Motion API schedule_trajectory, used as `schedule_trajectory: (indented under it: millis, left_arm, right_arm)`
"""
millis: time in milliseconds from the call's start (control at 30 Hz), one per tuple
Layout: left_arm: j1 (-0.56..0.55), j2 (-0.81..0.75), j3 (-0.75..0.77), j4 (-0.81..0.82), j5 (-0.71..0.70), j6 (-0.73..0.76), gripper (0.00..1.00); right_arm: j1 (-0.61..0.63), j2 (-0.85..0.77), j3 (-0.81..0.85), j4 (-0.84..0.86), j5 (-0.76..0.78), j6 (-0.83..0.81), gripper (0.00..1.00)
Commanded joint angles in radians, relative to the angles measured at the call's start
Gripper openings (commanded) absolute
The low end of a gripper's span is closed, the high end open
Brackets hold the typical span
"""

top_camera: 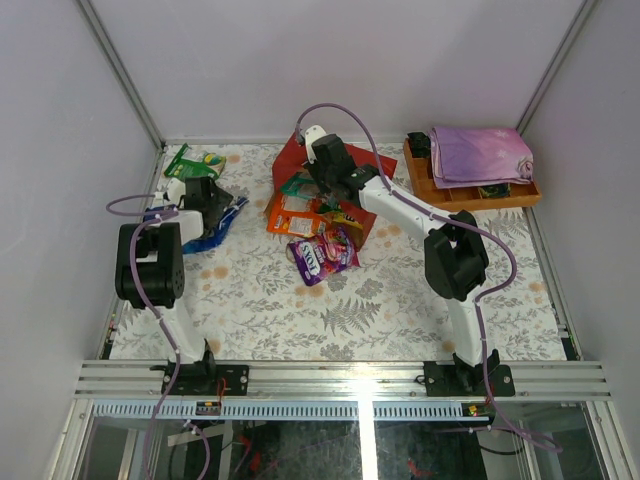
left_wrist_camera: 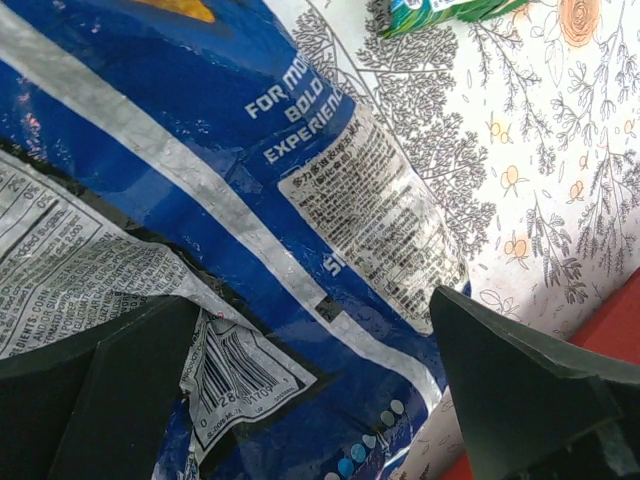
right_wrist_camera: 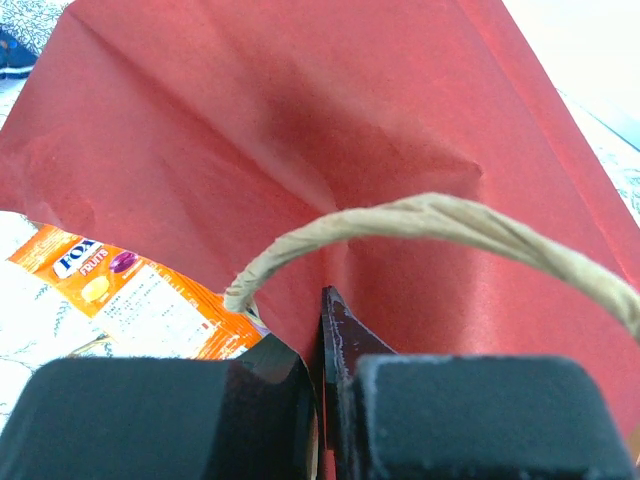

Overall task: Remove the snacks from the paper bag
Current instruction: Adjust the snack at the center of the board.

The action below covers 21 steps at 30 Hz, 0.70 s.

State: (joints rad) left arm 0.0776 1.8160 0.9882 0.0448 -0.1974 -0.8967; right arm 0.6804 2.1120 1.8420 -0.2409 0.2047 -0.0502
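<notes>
The red paper bag (top_camera: 291, 157) lies at the back middle of the table. My right gripper (top_camera: 335, 186) is shut on its edge (right_wrist_camera: 300, 120), just under the string handle (right_wrist_camera: 430, 215). Snacks spill from its mouth: an orange Fox's packet (top_camera: 294, 214) (right_wrist_camera: 130, 290), a purple packet (top_camera: 322, 254) and others. At the left lies a blue-white packet (top_camera: 216, 224) (left_wrist_camera: 250, 200). My left gripper (top_camera: 205, 196) (left_wrist_camera: 312, 300) hovers low over it, open, the left finger over the packet itself, the right one at its right edge. A green packet (top_camera: 194, 160) (left_wrist_camera: 430, 8) lies beyond it.
A brown wooden tray (top_camera: 470, 192) holding a folded purple cloth (top_camera: 482, 150) stands at the back right. White walls close in the back and both sides. The flower-print table cover (top_camera: 330, 320) runs to the near rail.
</notes>
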Motion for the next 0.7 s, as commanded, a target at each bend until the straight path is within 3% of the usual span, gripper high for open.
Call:
schedule_trajectory:
  millis: [0, 100, 400, 667]
  left_arm:
    - [0.017, 0.065, 0.052, -0.093, 0.012, 0.044, 1.00]
    - [0.034, 0.064, 0.085, -0.157, -0.021, 0.096, 1.00]
    - [0.067, -0.194, -0.034, -0.199, -0.173, 0.172, 1.00]
    - [0.151, -0.217, -0.137, -0.147, 0.034, 0.158, 1.00]
  right_arm:
    - [0.001, -0.066, 0.010, 0.019, 0.056, -0.022, 0.00]
    - [0.001, -0.059, 0.019, 0.013, 0.058, -0.024, 0.00]
    - [0.001, -0.041, 0.033, 0.014, 0.032, -0.015, 0.00]
    - [0.001, -0.043, 0.040, 0.018, -0.007, 0.003, 0.00]
